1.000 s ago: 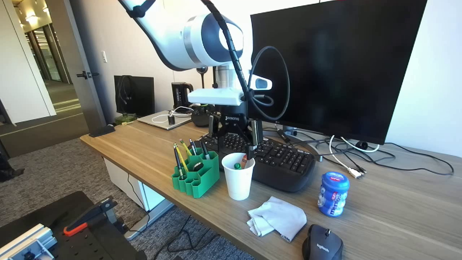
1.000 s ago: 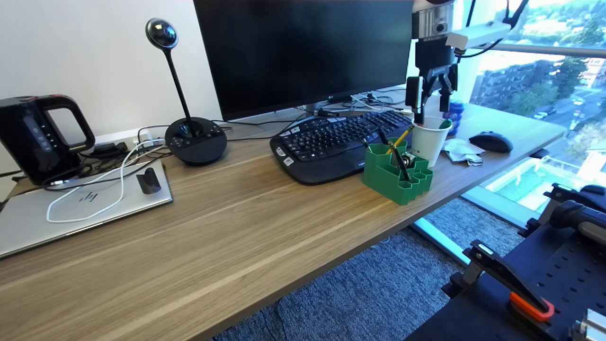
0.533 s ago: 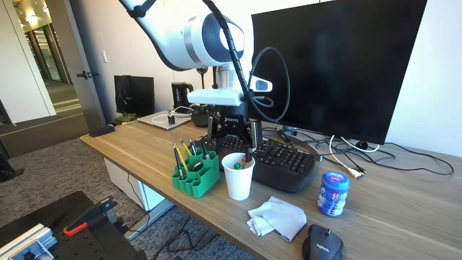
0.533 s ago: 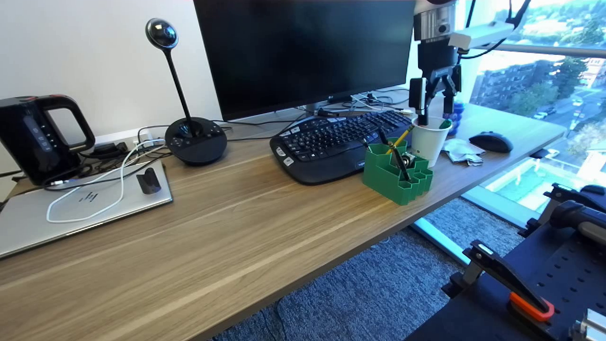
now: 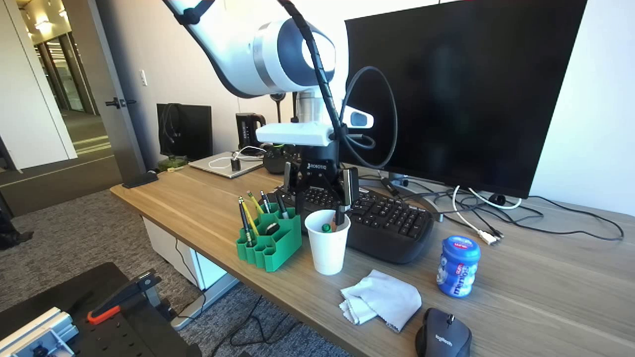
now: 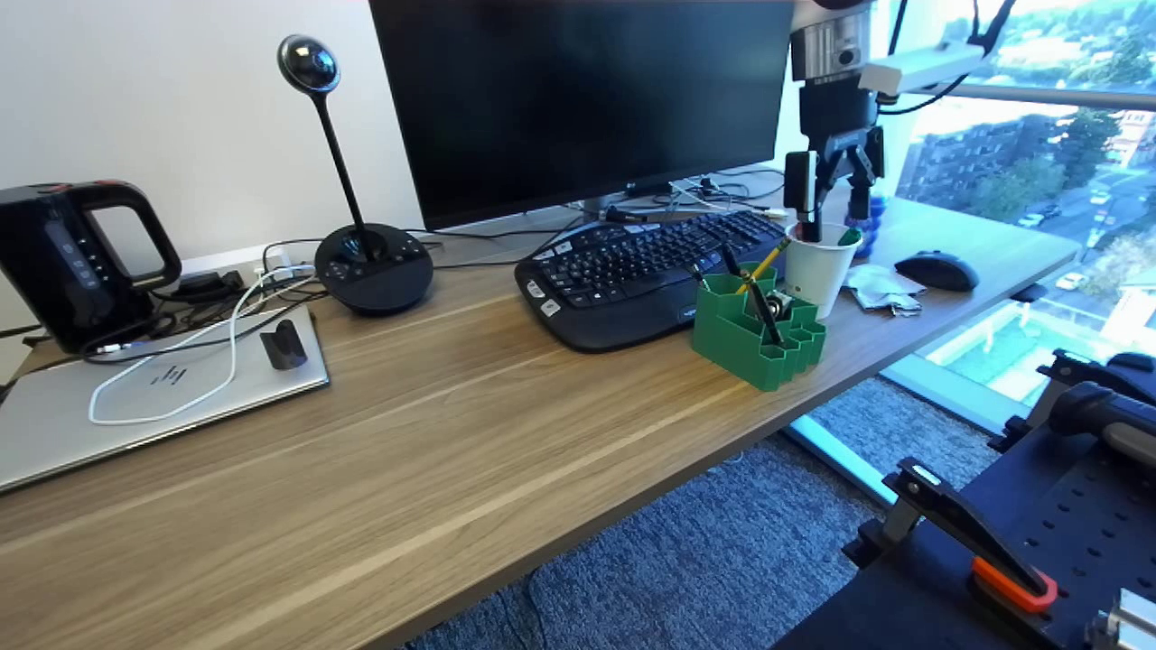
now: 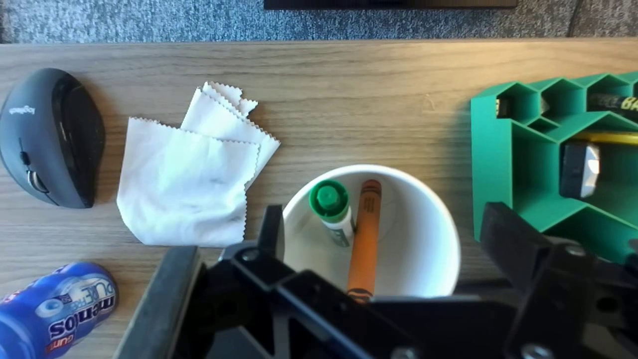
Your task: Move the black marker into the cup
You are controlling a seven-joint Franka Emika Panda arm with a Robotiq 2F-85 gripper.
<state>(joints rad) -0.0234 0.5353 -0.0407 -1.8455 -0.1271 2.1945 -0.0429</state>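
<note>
Wooden desktop (image 6: 406, 433) holds one cup (image 5: 327, 255) (one green-capped marker (image 7: 330, 203), one crayon (image 7: 366, 234) inside) near one gripper (image 5: 320, 213), jaws spread.

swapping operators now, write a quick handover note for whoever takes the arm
Gripper: open, nothing held, at the white cup's mouth; whether it touches the rim is unclear.
Likely black marker: in the green organizer, not grasped.
Done: nothing confirmed. The white cup shows a green-capped marker and an orange crayon; part of its inside is hidden.
Left: confirm the black marker, grasp it, put it in the white cup.
</note>
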